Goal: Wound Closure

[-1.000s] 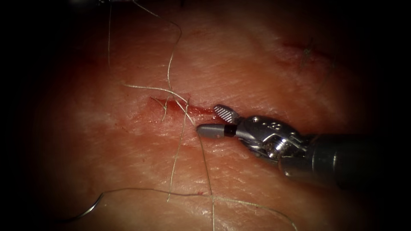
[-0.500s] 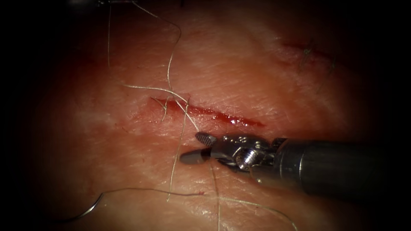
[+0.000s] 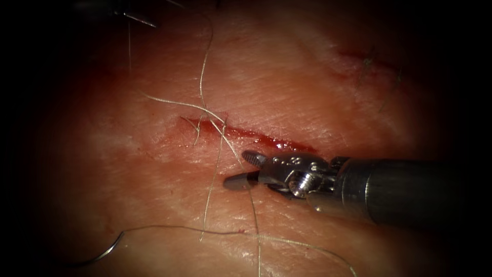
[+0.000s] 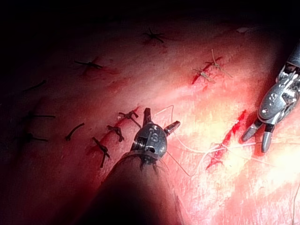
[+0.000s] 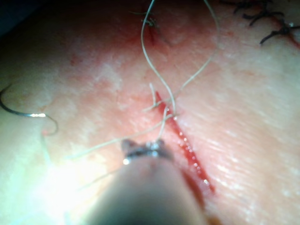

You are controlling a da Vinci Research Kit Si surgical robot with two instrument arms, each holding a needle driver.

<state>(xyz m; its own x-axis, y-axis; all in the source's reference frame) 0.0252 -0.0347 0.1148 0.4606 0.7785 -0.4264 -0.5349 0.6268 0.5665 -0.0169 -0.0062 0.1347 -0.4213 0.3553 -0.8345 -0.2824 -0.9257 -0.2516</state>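
The cut (image 3: 251, 135) runs across the tissue (image 3: 307, 92), wet with red fluid. A tied stitch with pale thread (image 3: 205, 107) sits at its left end. My right tool (image 3: 240, 169) lies just below the cut with its jaws open. One strand of thread runs down between them, and they hold nothing. My left tool (image 4: 160, 119) hovers over the tissue with its jaws open, the thread (image 4: 187, 147) passing close by one jaw. The curved needle (image 3: 105, 252) lies free on the tissue, far to the lower left of the cut. It is in neither tool and not in the tissue.
An older closed cut with dark stitches (image 3: 366, 61) lies at the upper right. Several dark knotted stitches (image 4: 108, 138) line the tissue beside my left tool. Loose thread (image 3: 307, 247) trails along the lower tissue towards the needle (image 5: 21, 111).
My right tool dropped from beside the cut to below it, then edged up and right, jaws open throughout. The strands at the top left have shifted, and a thin metal tip has come in there.
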